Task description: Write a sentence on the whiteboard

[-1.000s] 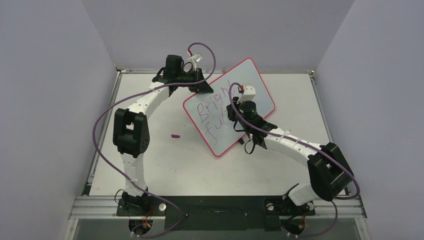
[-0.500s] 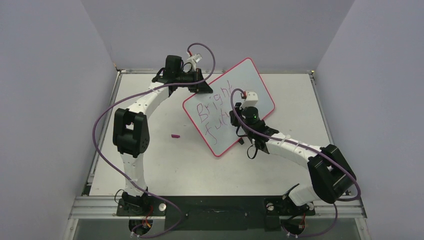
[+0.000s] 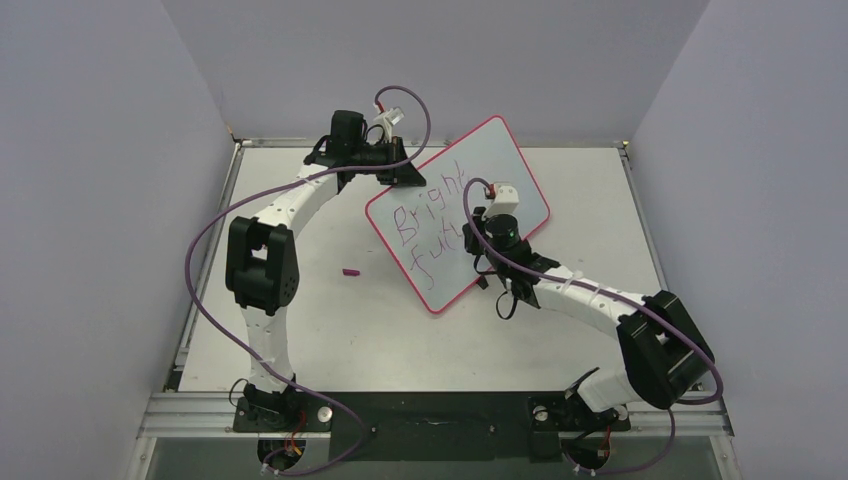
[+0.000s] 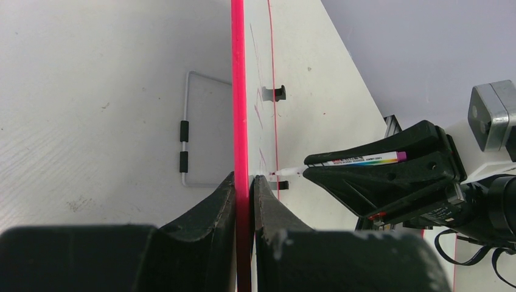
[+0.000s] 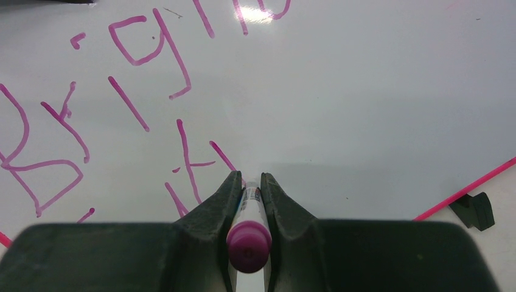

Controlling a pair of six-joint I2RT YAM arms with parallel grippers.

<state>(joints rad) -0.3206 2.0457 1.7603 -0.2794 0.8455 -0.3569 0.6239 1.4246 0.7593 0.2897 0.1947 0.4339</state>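
Note:
The whiteboard point(image 3: 500, 165), white with a pink-red frame, stands tilted at the table's middle. My left gripper point(image 3: 405, 172) is shut on its upper left edge; in the left wrist view point(image 4: 245, 182) the fingers pinch the pink frame point(image 4: 238, 91). My right gripper point(image 3: 478, 232) is shut on a white marker with a magenta end point(image 5: 249, 243), its tip against the board point(image 4: 274, 174). The sentence point(image 3: 425, 225) reads "Bright" with "fut" below it in magenta, seen close in the right wrist view point(image 5: 140, 109).
A small magenta marker cap point(image 3: 351, 270) lies on the table left of the board. The board's wire stand with black clips point(image 4: 184, 146) shows behind it. Grey walls close in the table on three sides.
My right gripper has slid down and a little right along the board with the marker, uncovering the end of "Bright". The left gripper and the board have stayed put.

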